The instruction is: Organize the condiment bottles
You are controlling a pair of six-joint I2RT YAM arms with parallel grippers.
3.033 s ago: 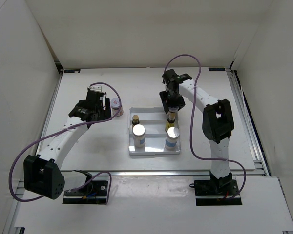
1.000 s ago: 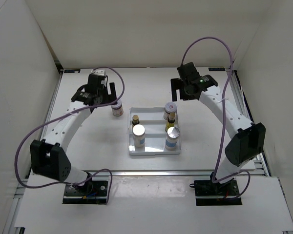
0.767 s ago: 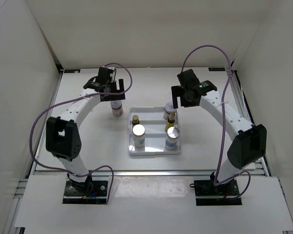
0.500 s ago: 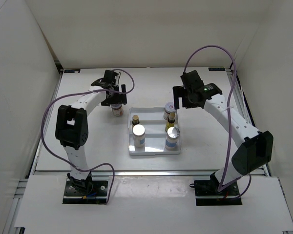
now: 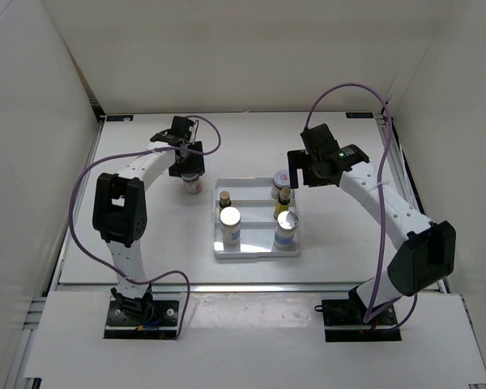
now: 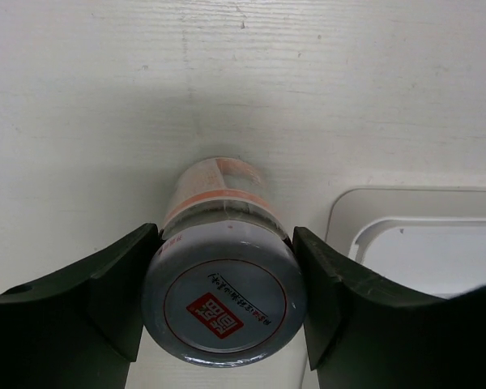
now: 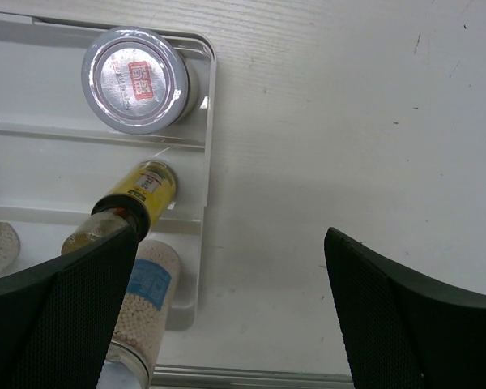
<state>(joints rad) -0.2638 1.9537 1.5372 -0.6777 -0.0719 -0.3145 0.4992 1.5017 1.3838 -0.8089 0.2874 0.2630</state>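
A squat jar with a red-marked white lid (image 5: 193, 182) stands on the table left of the white tray (image 5: 255, 245). My left gripper (image 5: 188, 166) is shut on this jar (image 6: 224, 304), one finger against each side of the lid. In the tray stand two white cylinders (image 5: 230, 223) (image 5: 287, 227), two small dark bottles (image 5: 224, 198) (image 5: 284, 199) and a second jar (image 5: 280, 178) at the back right. My right gripper (image 5: 296, 177) is open and empty just right of the tray. Its wrist view shows the second jar (image 7: 135, 79), a yellow-labelled bottle (image 7: 142, 194) and a cylinder (image 7: 142, 304).
The tray's rim shows at the right in the left wrist view (image 6: 364, 235) and at the left in the right wrist view (image 7: 211, 121). White walls enclose the table on three sides. A metal rail (image 5: 243, 285) runs along the near edge.
My right gripper has let go of the second jar in the tray and moved off to the right, open. My left gripper has swung over the jar on the table and closed round it.
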